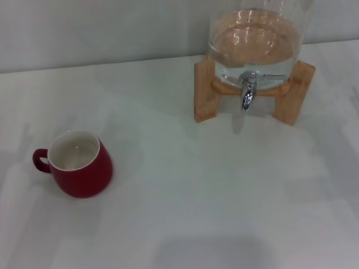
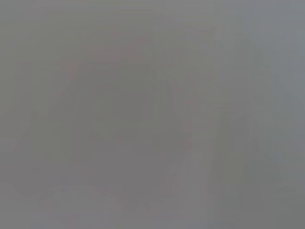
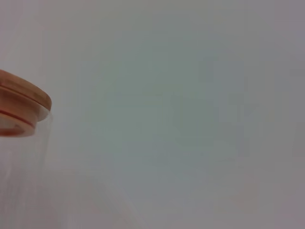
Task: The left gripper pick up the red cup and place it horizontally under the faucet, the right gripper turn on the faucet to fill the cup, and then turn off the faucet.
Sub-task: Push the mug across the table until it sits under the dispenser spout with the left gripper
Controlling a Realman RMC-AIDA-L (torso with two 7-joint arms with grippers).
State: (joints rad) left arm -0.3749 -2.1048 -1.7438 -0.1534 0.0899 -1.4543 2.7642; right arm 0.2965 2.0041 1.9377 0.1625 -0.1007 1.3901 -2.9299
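Red cup (image 1: 78,163) sat upright on white table (image 1: 213,190), nearest camera, toward robot's left; loop handle pointed left, white inside showed nothing in it. Faucet (image 1: 247,95) stood well apart at far right, chrome spout pointing down, projecting from glass jar (image 1: 255,42) holding water, on wooden stand (image 1: 207,89). Neither left gripper nor right gripper appeared in any view; grip state could not be told. Right wrist view caught wooden lid (image 3: 21,102) of jar. Left wrist view showed only grey blur.

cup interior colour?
White inside the red cup, glossy red outside; clearest in the head view.
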